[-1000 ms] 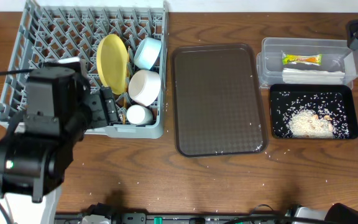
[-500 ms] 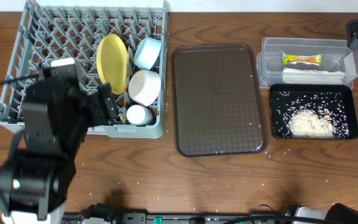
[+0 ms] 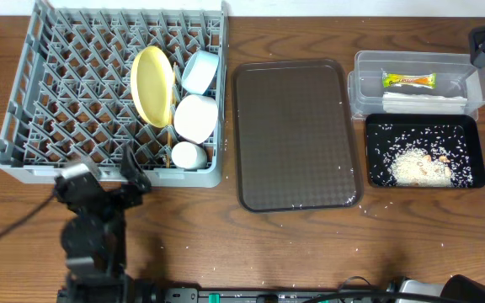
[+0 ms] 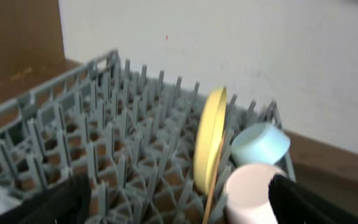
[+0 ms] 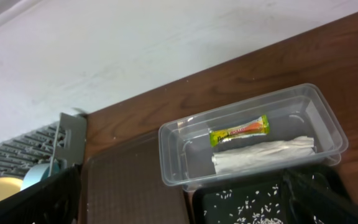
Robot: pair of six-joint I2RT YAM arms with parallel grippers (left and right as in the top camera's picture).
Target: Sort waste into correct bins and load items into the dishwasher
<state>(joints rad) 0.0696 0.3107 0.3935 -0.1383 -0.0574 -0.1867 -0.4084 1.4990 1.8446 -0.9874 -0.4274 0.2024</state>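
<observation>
Big grey dish rack (image 3: 66, 84) carries the yellow plate (image 3: 152, 84) on edge. My left tool (image 3: 103, 178) hangs at its front edge, fingers wide apart, empty. My right tool (image 5: 179, 205) is spread wide above the clear tub (image 5: 173, 155), gripping nothing; the snack wrapper (image 5: 239, 131) lies inside.

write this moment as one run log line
left gripper open near grey plastic dish rack | right gripper open | round yellow plate racked | green-and-yellow snack wrapper in clear plastic tub | white rice in black tray
</observation>
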